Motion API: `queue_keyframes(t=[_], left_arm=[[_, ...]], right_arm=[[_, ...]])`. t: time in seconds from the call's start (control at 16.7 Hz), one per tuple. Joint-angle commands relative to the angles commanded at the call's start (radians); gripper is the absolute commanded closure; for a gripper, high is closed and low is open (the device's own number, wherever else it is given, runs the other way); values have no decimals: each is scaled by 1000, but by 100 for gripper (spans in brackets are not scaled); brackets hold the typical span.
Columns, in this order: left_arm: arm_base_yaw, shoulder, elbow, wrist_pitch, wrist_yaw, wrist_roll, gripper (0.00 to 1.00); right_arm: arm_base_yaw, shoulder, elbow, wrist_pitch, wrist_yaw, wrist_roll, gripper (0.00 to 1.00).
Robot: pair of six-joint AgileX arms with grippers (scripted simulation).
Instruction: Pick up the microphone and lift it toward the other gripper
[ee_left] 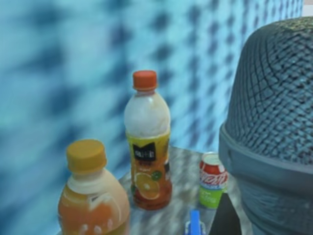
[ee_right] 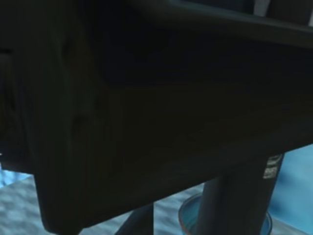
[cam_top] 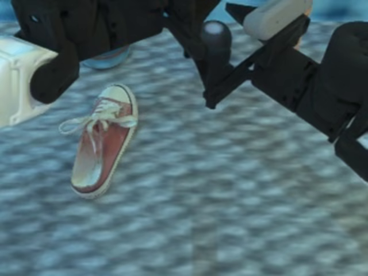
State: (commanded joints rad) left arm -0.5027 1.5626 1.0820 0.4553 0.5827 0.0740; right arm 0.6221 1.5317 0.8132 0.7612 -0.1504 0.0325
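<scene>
The microphone (cam_top: 217,35) hangs in the air over the back of the table, its grey mesh head up and its dark handle pointing down. My right gripper (cam_top: 221,80), on the arm with the cream-white pod, reaches in from the right and is open around the handle. My left gripper (cam_top: 192,31), on the arm with the boxy white housing, holds the microphone, lost in the black mass. In the left wrist view the mesh head (ee_left: 274,122) looms very near. The right wrist view is mostly dark behind the left arm; the handle (ee_right: 239,196) shows low down.
A red sneaker (cam_top: 103,141) with white laces lies on the table at left of centre. A blue bowl (cam_top: 109,57) peeks out under the left arm. Two orange drink bottles (ee_left: 146,147), (ee_left: 93,196), a can (ee_left: 212,178) and a small blue item (ee_left: 194,223) stand beyond.
</scene>
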Motion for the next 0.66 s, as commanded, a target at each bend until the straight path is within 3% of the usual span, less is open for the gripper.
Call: queue_keyframes(t=[0.66], left_arm=[[162, -76, -71, -10, 140, 5, 100]], right_arm=[[-34, -286, -239, -47, -49, 1, 0]])
